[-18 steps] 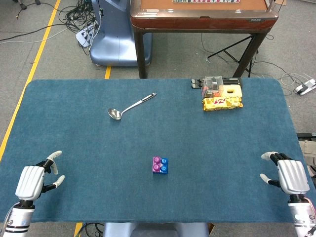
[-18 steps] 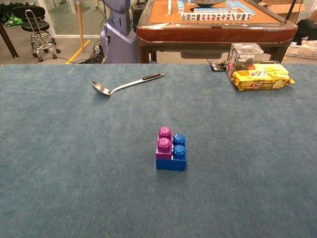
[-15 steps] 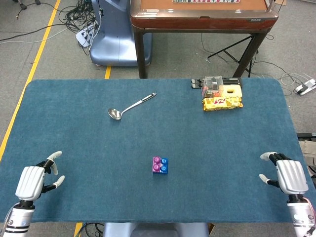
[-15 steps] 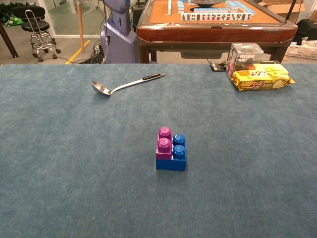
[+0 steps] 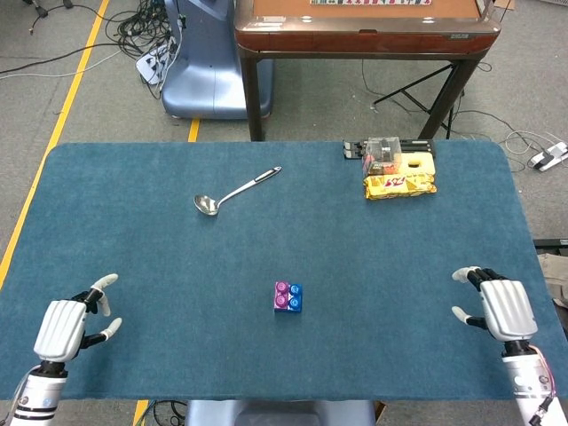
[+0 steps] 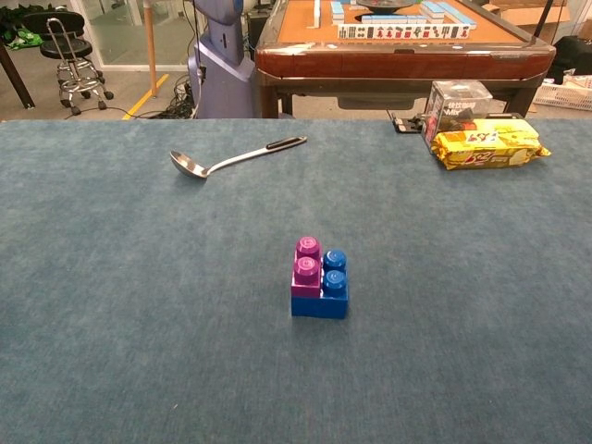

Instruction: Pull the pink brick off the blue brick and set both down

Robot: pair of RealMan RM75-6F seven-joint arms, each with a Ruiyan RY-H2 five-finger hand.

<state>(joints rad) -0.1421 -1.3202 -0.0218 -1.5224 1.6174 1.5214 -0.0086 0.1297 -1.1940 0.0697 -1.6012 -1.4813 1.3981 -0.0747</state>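
reach begun | right hand (image 5: 502, 310) and left hand (image 5: 67, 325), fingers spread, empty, edged inward | pink brick (image 6: 306, 269) still seated on blue brick (image 6: 325, 298); untouched

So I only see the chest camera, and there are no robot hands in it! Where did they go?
Observer: Both are at the near table corners. The left hand is open with nothing in it.
Operator: And the other one?
Observer: The right hand is open too, well to the right of the pink brick.
Operator: Is anything hidden behind the yellow packet?
Observer: From above, a black object lies flat beside the clear box, at the far edge.
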